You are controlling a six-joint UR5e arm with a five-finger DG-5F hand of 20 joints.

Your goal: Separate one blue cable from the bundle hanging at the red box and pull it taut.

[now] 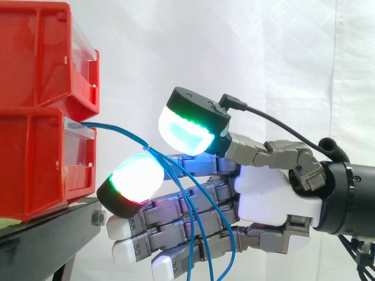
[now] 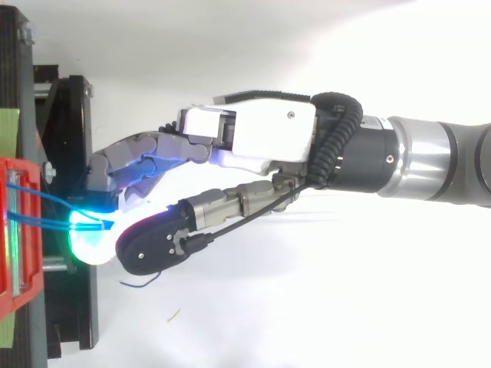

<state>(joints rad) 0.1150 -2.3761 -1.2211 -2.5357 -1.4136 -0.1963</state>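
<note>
Side view: 2 red bins stand stacked at the left edge on a black stand (image 1: 41, 240), the upper bin (image 1: 35, 58) over the lower bin (image 1: 35, 164), with a white curtain (image 1: 263, 47) behind.

The blue cables (image 1: 120, 132) leave the front of the lower bin near its top. They run right in a shallow curve as a close bundle to a point left of centre. There they fan out and hang in loops in front of the hand's lower fingers, down to the bottom edge of the frame. Seen from above, one strand stands apart from the rest.

The hand (image 1: 263, 193) enters from the right, its fingers reaching left toward the bins and nearly straight. The thumb pad (image 1: 187, 132), glowing white, cyan and green, sits above. 1 finger pad (image 1: 137, 175), white and green with a magenta rim, sits lower and further left. A gap shows between these 2 pads, and the bundle passes through it just over the finger pad. The hand is spread and clamps nothing.

Top view: the hand (image 2: 268, 130) reaches in from the right. The blue cables (image 2: 46, 201) run from the bins at the left edge to the green glow at the pads, lower left.
</note>
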